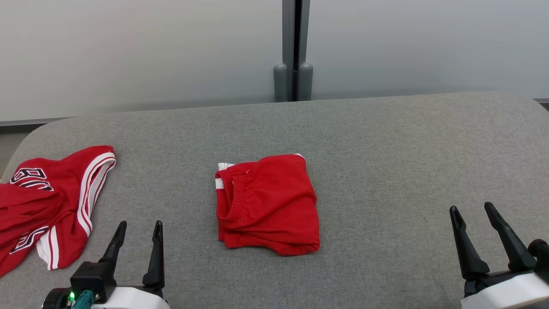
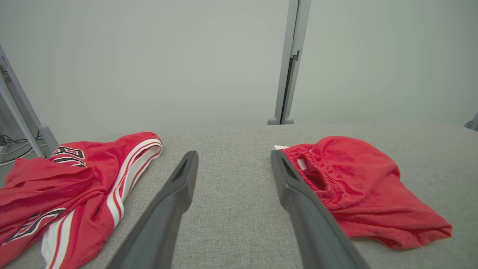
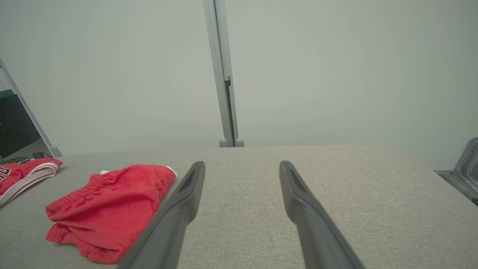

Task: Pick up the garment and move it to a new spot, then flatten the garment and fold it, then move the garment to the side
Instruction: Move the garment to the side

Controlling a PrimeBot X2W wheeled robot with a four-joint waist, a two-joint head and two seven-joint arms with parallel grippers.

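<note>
Red folded cloth shorts lie mid grey fabric-covered table, well apart from left claw and right claw, both wide, empty. Likely side-move next: pinch near corners together, slide low, preserve folds, avoid red-and-white jersey

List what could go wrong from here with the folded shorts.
1. The shorts lie in loose layers. A pinch at one edge may catch only the top layer, so the fold could open on lifting.
2. The jersey lies close beside the open left gripper. A swing of that arm could snag or drag it.
3. Set down to the left, the shorts might land on the jersey and get mixed with it.
</note>
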